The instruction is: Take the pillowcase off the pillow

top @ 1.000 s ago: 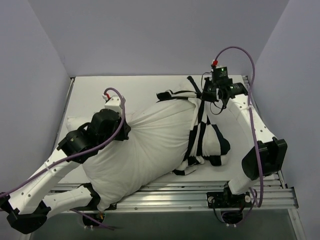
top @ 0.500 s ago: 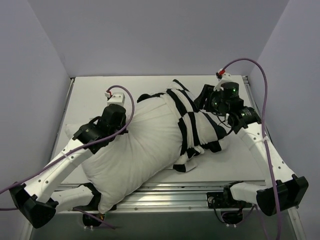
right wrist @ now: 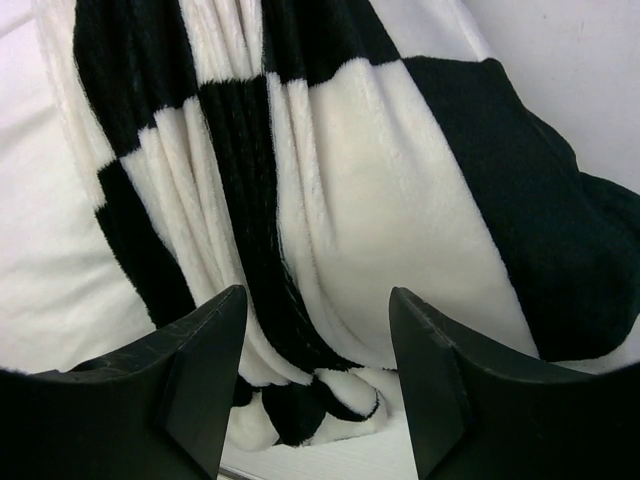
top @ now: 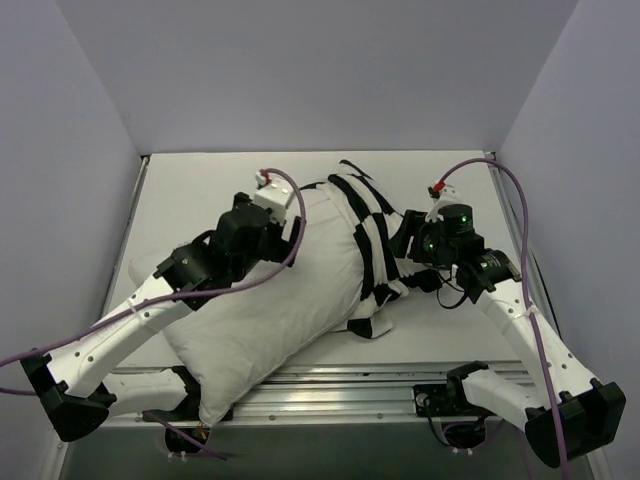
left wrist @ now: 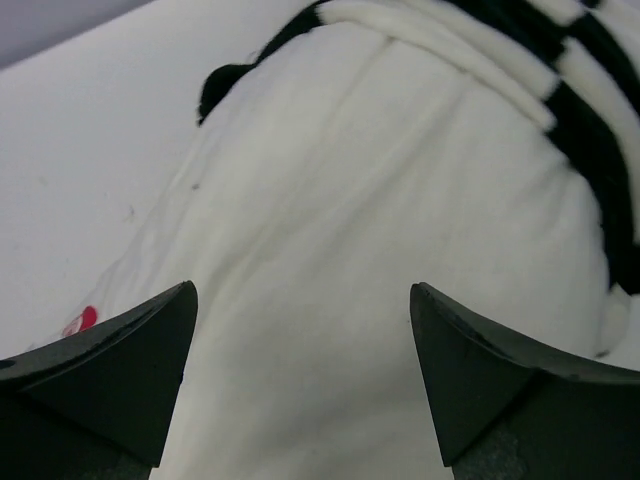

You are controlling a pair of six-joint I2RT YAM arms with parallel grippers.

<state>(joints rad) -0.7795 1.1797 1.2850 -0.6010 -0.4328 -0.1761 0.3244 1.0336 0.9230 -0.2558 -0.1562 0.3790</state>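
The plump white pillow (top: 280, 315) lies diagonally across the table, its near-left corner hanging over the front edge. The black and white checkered pillowcase (top: 372, 235) is bunched around its far-right end only. My left gripper (top: 298, 232) hovers open over the bare pillow (left wrist: 330, 250), just short of the pillowcase's rim (left wrist: 560, 90), with nothing between its fingers. At the right side of the bunched fabric my right gripper (top: 405, 250) is open too. In the right wrist view its fingers (right wrist: 215, 340) stand apart above loose folds of the pillowcase (right wrist: 380, 180), gripping none of them.
Metal rails (top: 400, 388) run along the table's front edge, where both arm bases are bolted. Grey walls close in the left, back and right sides. Bare white table (top: 190, 190) shows at the far left and beyond the pillowcase. A small red mark (left wrist: 82, 318) sits by the pillow's edge.
Both grippers have opened and let go. The left one moved up the pillow toward the pillowcase. The right one came nearer, and the stretched pillowcase has slackened into a bunch.
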